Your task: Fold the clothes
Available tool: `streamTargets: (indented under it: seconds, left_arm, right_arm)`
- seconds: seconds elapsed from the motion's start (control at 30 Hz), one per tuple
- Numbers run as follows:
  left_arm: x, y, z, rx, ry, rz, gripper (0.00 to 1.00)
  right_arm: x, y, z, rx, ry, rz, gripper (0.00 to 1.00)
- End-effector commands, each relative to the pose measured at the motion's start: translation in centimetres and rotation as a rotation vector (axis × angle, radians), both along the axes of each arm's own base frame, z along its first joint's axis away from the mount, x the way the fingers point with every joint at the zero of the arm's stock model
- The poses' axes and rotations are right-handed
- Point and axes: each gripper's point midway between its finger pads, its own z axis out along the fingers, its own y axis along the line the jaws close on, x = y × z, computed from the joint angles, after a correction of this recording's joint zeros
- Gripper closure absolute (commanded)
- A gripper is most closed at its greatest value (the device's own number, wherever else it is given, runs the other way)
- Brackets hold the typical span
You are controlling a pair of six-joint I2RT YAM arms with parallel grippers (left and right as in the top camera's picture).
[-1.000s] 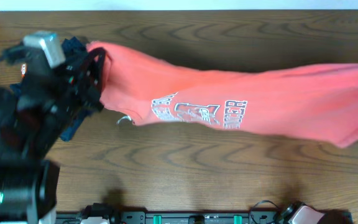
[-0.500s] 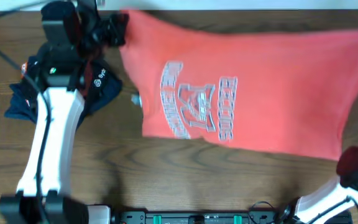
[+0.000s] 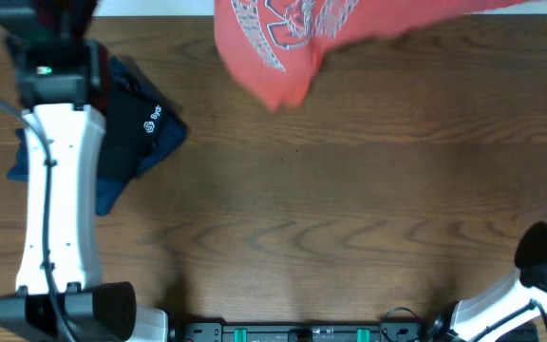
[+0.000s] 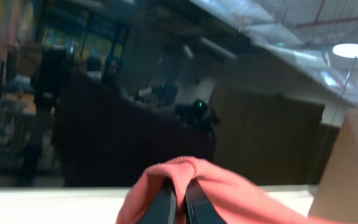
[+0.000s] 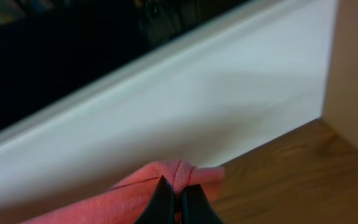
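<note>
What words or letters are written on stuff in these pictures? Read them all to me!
Coral-red cotton T-shirt: white lettering, blurred and cut off by the picture's top edge, so it cannot be read.
Black shirt: small white logo with tiny letters beside it, too small to read.
Both wrist views: no writing at all.

Dark wood-grain table [image 3: 349, 218]. White ledge [image 5: 185, 93] along its far edge, dark window [image 4: 98, 137] above it. Round ceiling light [image 4: 353, 50] glowing upper right. Tan panel [image 5: 353, 56] at the side.
</note>
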Motion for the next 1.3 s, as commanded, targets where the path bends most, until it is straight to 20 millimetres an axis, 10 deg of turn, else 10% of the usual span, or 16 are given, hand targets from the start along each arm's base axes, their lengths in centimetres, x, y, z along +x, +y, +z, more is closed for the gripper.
streamTargets:
  seconds: [0.0, 0.27, 0.63, 0.97, 1.27]
  left_arm:
    - [-1.5, 0.8, 1.3, 0.021, 0.026, -0.028, 0.94]
    - [-2.0, -0.8, -16.6, 0.112, 0.750, -0.123, 0.94]
    - [-14.8, -5.4, -36.2, 0.229, 1.592, -0.375, 0.94]
    - [-28.2, -5.9, -44.9, 0.320, 2.048, -0.609, 0.94]
    - [-31.7, -5.6, -45.6, 0.342, 2.028, -0.624, 0.94]
  right_arm:
    - [-3.7, -3.9, 1.5, -0.033, 0.009, -0.179, 0.99]
    - [-8.7, -7.1, -9.5, -0.090, 0.512, -0.358, 0.99]
    - [-19.4, -6.3, -28.2, 0.089, 1.234, -0.414, 0.99]
    - [-27.9, -4.4, -35.3, 0.297, 1.521, -0.491, 0.99]
    - [-28.9, -4.0, -34.6, 0.346, 1.517, -0.514, 0.99]
